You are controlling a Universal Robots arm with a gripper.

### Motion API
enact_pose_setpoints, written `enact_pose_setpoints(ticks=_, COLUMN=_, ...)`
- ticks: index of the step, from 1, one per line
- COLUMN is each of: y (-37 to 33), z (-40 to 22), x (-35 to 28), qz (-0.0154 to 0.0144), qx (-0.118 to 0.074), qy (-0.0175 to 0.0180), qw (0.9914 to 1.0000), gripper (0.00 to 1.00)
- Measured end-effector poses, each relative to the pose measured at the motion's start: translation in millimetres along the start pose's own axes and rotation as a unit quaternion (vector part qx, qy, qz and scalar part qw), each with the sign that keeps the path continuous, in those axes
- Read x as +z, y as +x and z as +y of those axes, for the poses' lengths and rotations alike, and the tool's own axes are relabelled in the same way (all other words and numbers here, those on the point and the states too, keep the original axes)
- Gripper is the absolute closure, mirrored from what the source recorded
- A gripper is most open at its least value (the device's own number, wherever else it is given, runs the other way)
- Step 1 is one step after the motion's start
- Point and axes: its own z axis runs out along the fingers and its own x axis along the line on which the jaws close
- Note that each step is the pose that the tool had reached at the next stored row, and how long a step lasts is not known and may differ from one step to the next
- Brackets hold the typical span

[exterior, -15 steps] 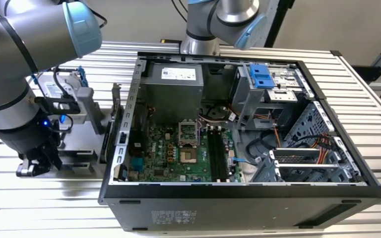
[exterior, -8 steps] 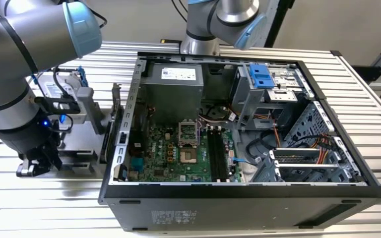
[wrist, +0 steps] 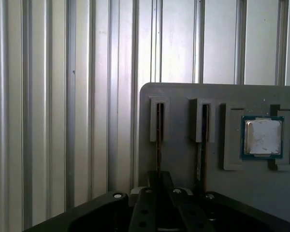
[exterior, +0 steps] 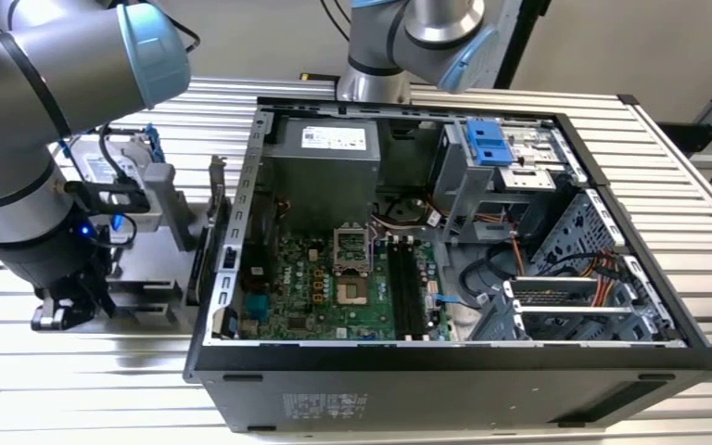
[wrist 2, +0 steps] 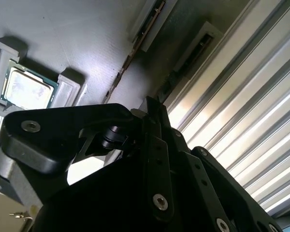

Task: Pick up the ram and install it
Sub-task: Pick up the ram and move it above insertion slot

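Observation:
The ram (wrist: 159, 128) is a thin stick standing on edge in one slot of a grey holder plate (wrist: 183, 99). In the second wrist view the ram's edge (wrist 2: 135, 48) runs across that plate (wrist 2: 87, 38). My gripper (wrist: 158, 176) sits right on the stick, its dark fingers pressed together with the edge running between them. The same fingertips meet in the second wrist view, where my gripper (wrist 2: 152, 104) is at the stick's end. In the exterior view my gripper (exterior: 66, 313) hangs low over the holder plate (exterior: 146, 278), on the exterior view's left of the open computer case (exterior: 226, 241).
A second stick (wrist: 203, 128) stands in the neighbouring slot. A square silver chip (wrist: 262, 137) lies in a pocket of the same plate. The case's motherboard shows dark memory slots (exterior: 406, 287). Another arm (exterior: 412, 37) rises behind the case. The table is ribbed metal (exterior: 71, 389).

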Motion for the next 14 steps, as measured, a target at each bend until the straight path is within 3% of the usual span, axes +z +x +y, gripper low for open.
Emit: enact_pose_setpoints(ticks=14, y=0.4, z=0.0, x=0.0, qz=0.0000, qx=0.000, qy=0.0000, qw=1.00000, gripper=1.00)
